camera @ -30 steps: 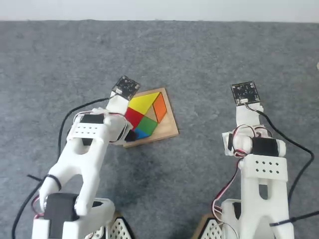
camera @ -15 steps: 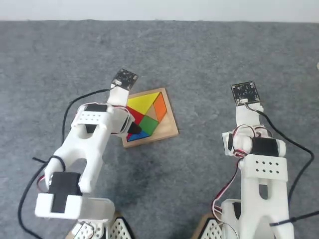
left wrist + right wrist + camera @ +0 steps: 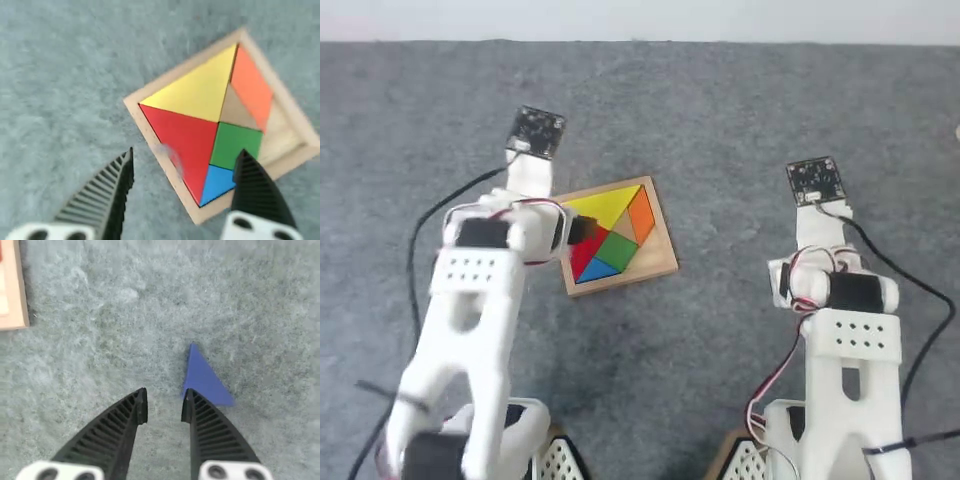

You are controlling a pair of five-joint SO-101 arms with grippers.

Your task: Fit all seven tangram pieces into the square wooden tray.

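Left side. Left tool (image 3: 186, 151) hangs above the tray (image 3: 143, 122), over its corner nearest the desk's left edge. Jaws are spread wide with nothing between them. Judged: it is rising clear of the pieces, either finished here or ready to steady the tray.

Tray sits a little left of the desk's middle, turned cornerwise to the desk edges. Six pieces lie flush inside:
- yellow triangle (image 3: 192, 92)
- red triangle (image 3: 187, 140)
- orange piece (image 3: 250, 85)
- wood triangle (image 3: 232, 112)
- green square (image 3: 235, 145)
- light blue triangle (image 3: 220, 182)

They butt edge to edge. That packing leaves one bare gap (image 3: 280, 142) at the corner facing the right arm. Judged: the gap is kept for the seventh piece.

Right side. Dark blue triangle (image 3: 202, 377) lies flat on the cloth, well apart from the tray, with bare cloth between them. Right tool (image 3: 165, 391) is low over it, jaws only narrowly parted and holding nothing. One fingertip lines up with the triangle's near corner; cannot tell whether it touches. Judged: the tool is lined up for a pick, but the piece is thin and flat on soft pile, so a pinch may slip.

Surface: grey felt-like cloth (image 3: 770, 120) covers the desk to its far edge. A pale wall (image 3: 640, 20) stands behind it.
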